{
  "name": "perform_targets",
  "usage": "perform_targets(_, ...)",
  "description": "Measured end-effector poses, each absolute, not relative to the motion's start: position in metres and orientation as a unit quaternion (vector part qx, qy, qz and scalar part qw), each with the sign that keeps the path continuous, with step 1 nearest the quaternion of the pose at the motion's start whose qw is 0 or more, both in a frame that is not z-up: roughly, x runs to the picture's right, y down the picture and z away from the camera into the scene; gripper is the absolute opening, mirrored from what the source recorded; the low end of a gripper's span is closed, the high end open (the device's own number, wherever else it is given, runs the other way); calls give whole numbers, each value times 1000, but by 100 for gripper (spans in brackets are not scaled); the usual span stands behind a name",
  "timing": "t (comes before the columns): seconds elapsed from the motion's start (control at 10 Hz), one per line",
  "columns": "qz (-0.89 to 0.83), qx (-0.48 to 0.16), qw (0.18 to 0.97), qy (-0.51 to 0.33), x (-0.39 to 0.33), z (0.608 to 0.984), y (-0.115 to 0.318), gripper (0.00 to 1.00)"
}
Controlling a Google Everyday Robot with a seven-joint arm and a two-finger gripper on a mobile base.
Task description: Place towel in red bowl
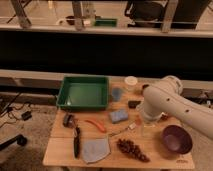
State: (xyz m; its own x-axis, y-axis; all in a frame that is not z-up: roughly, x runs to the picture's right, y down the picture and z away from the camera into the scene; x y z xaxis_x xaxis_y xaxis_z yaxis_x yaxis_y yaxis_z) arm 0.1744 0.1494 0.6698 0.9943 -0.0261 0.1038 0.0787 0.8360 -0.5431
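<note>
Black tool [76, 142] lies leftmost on the table [59, 150], just beside the towel [95, 150]. I would bring the jaws down on the cloth's middle or right half, so that the handle is not caught. The towel is a thin grey-blue sheet, spread nearly flat near the front edge, with an uneven outline and soft wrinkles. Being limp, it likely needs a pinch pressed right to the tabletop. The lift should then be high enough for the hanging corners to clear the grapes [132, 149] to its right. Farther right, the gripper [146, 131] hangs pointing down under the white arm [175, 107], well apart from the towel, jaws spread and nothing between them. The step in hand looks like the reach left and forward. The red bowl [138, 121] is mostly hidden behind the arm; only a dark red sliver shows beside the gripper. The purple bowl [176, 139], far right, is the wrong target.
</note>
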Motion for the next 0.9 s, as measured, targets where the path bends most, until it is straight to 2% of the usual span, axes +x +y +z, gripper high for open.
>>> perform_targets(0.9, -38, -287, 955, -56, 170, 670, 158, 80)
